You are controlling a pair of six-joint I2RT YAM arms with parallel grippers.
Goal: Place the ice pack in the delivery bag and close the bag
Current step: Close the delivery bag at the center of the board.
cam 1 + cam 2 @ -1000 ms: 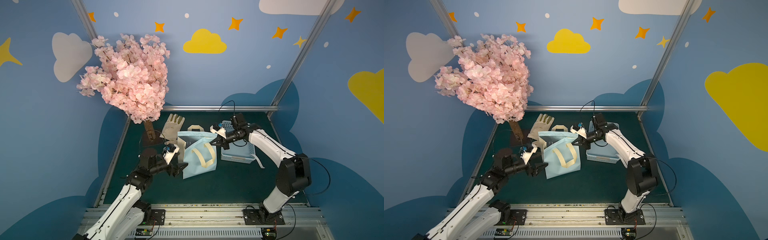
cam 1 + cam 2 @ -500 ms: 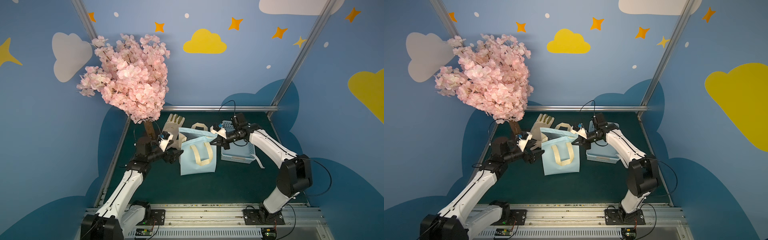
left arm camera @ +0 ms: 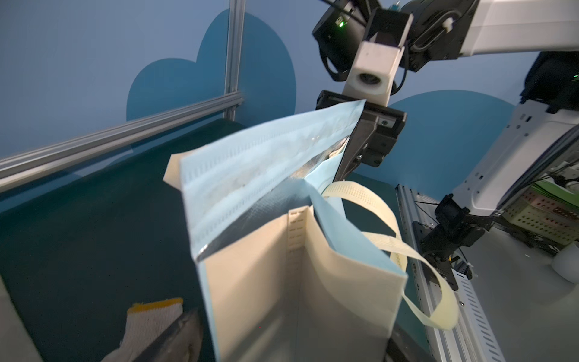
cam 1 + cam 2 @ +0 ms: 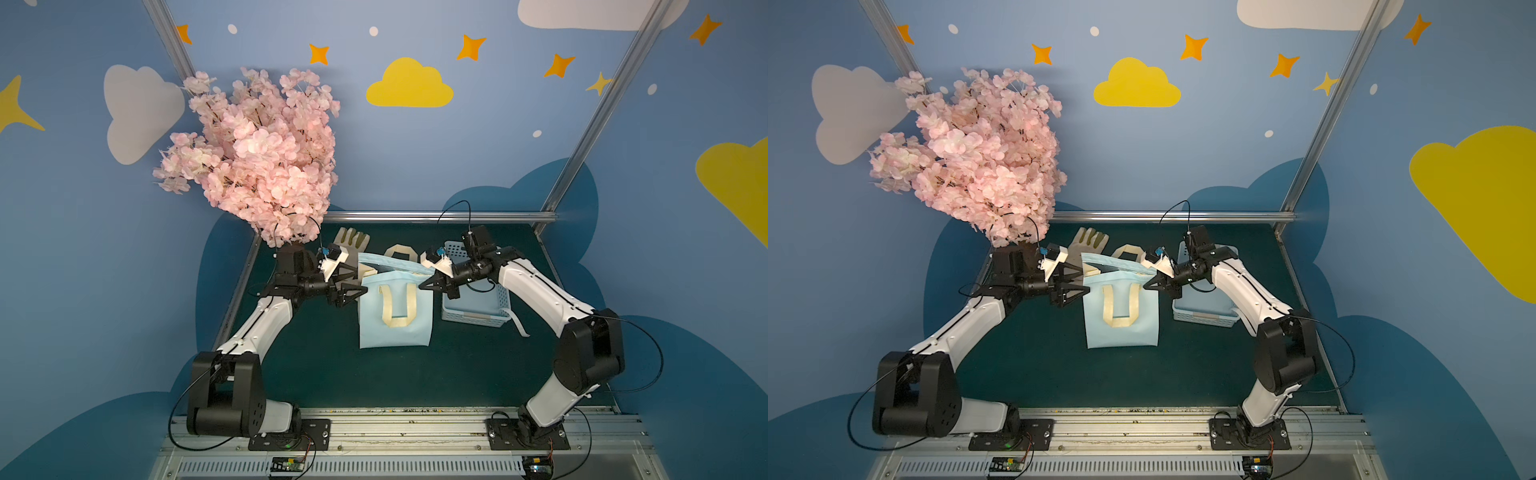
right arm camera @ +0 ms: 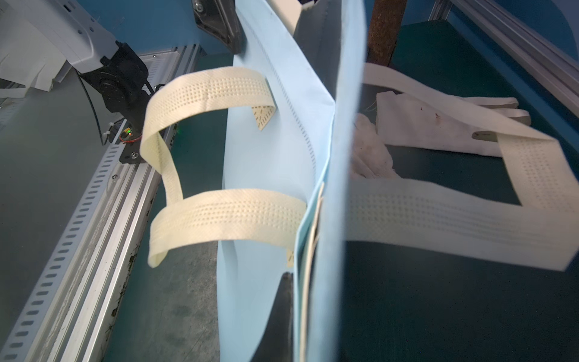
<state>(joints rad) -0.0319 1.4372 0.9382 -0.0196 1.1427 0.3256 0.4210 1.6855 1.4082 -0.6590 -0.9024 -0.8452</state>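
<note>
Arms reach in from both sides of the dark green worktop [image 4: 374,374]. In both top views the delivery bag [image 4: 395,328] stands upright in the middle, its mouth slightly parted. The near handle [image 4: 399,307] hangs down the front panel, and the far handle [image 4: 401,250] sticks up behind. The right gripper [image 4: 426,284] is clenched on the bag's upper right corner. The left gripper [image 4: 360,280] sits at the upper left corner with its jaws spread; I cannot tell whether they touch the fabric. A pale blue perforated basket [image 4: 473,309] stands just right of the bag. A pale work glove [image 4: 351,241] lies behind it to the far left, near the pink blossom tree [image 4: 257,153].

The left wrist view looks along the bag from its left end. The cream side panel [image 3: 266,282] is closest, with silver foil lining [image 3: 272,200] showing inside the mouth. At the opposite corner the right gripper [image 3: 343,169] pinches the blue rim. The glove's yellow-edged cuff [image 3: 153,316] lies beside the bag.

The right wrist view shows the bag edge-on, its two blue panels running away from the camera with a handle looping out on each side. The glove [image 5: 438,125] lies beyond the far panel. One dark finger of the left gripper [image 5: 219,25] shows at the bag's other end.
</note>
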